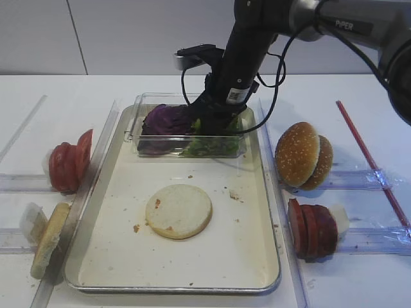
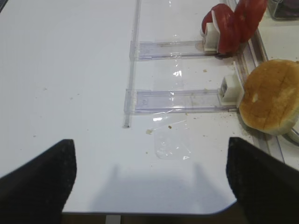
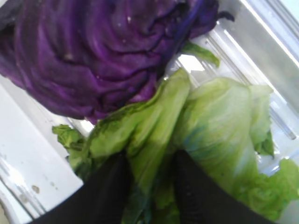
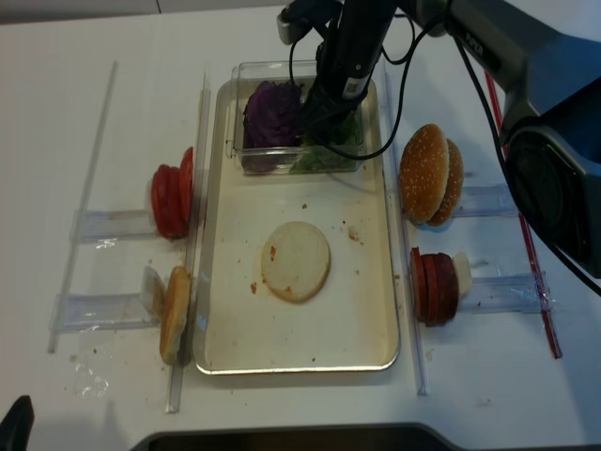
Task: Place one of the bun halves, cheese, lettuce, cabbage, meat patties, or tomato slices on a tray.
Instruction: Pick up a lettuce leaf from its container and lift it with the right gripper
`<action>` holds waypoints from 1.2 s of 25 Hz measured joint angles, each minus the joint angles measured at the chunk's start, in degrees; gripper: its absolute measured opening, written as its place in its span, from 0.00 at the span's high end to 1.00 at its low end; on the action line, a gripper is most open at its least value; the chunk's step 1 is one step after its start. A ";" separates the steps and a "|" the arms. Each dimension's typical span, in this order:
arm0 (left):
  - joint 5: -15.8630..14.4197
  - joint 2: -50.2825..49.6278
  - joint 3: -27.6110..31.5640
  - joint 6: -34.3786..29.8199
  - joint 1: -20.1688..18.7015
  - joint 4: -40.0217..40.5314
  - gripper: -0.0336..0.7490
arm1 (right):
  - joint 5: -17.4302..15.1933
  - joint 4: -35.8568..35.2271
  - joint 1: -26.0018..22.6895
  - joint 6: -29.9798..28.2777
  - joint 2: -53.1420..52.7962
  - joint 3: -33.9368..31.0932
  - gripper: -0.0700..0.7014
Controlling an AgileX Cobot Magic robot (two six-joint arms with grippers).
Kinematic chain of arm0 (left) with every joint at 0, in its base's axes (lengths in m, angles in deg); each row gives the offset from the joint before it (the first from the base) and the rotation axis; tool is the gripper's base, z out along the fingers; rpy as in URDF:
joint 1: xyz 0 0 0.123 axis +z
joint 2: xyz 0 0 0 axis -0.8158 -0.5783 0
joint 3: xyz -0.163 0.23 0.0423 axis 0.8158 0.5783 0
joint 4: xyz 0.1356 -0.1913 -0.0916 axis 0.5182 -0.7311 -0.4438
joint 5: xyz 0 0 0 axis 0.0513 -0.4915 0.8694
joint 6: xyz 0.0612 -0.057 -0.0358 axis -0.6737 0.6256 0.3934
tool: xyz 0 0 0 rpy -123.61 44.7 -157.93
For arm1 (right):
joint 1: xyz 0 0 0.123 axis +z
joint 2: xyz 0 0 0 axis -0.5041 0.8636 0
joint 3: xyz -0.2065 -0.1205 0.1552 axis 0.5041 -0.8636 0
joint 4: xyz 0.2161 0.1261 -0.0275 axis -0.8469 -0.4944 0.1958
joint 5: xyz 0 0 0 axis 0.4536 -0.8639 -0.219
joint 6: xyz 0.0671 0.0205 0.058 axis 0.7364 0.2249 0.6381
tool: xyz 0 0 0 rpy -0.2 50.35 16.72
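Tray: shallow metal rectangle with a cream base, crumbs scattered over it, lying in the middle of the white table.
Bun halves: one pale flat disc lies cut face up near the tray's centre; two sesame domes stand on edge in a clear holder right of the tray; another half leans on edge just left of the tray's near corner.
Clear box: sits at the tray's far end, holding the cabbage and the lettuce side by side.
Cabbage: dark purple clump in the box's left part, touching the lettuce.
Lettuce: bright green leaves in the box's right part — a fold of leaf runs up between the two black fingers in the right wrist view.
Right gripper: reached down into the box, fingers set either side of that lettuce fold; whether they pinch it firmly I cannot tell.
Left gripper: fingers wide apart and holding nothing, over bare table left of the tray.
Tomato slices: on edge in a holder left of the tray.
Meat patties: dark discs on edge — right of the tray, nearer than the domes.
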 joint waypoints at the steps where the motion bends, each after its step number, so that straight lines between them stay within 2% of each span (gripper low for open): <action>1: 0.00 0.00 0.00 0.00 0.00 0.00 0.19 | -0.10 0.27 0.00 0.00 0.00 0.00 0.56; 8: 0.00 0.00 0.00 0.00 0.00 0.00 0.19 | -0.86 2.90 0.00 0.35 0.03 2.38 0.62; 19: 0.00 0.00 0.00 0.00 0.00 0.00 0.19 | -1.07 3.25 0.08 1.26 0.03 4.66 0.83; 30: 0.00 0.00 0.00 0.00 0.00 0.00 0.19 | -1.24 3.81 0.08 3.18 -3.21 5.03 0.84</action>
